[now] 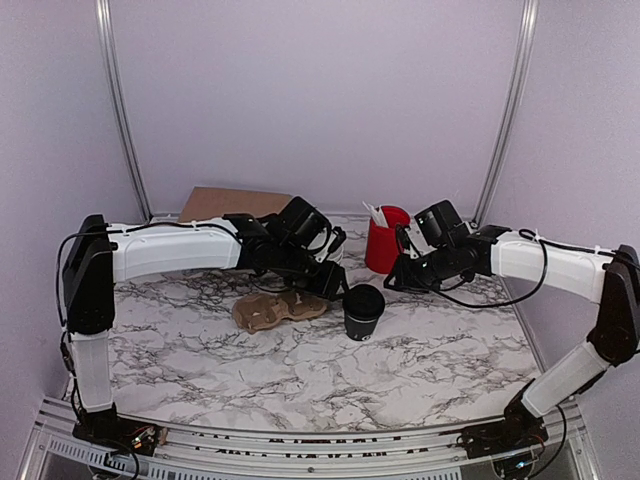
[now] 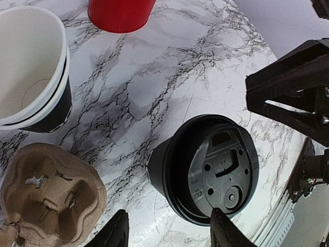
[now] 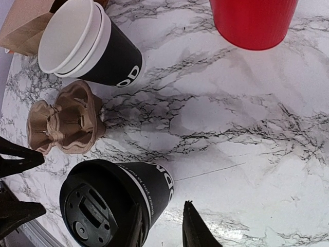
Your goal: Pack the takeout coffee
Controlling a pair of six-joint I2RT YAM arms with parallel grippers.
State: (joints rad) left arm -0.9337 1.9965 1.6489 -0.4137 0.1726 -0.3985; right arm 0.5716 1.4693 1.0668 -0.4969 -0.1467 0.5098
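Two released hands, left hand [image 2: 169, 216] and right hand [image 3: 163, 218], flank the takeout coffee [image 1: 363, 311] near the carrier [image 1: 277, 310].

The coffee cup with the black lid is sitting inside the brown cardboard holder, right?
Not quite. The coffee cup with the black lid is standing on the table beside the brown cardboard holder, not inside it. The top external view shows this.

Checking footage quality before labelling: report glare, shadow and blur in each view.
Top external: even, soft light, takeout coffee sharp. Left wrist: lid crisp, a diffuse grey shadow on the table beside it. Right wrist: its lettering readable, pale sheen on the table at the bottom edge, no harsh glare.
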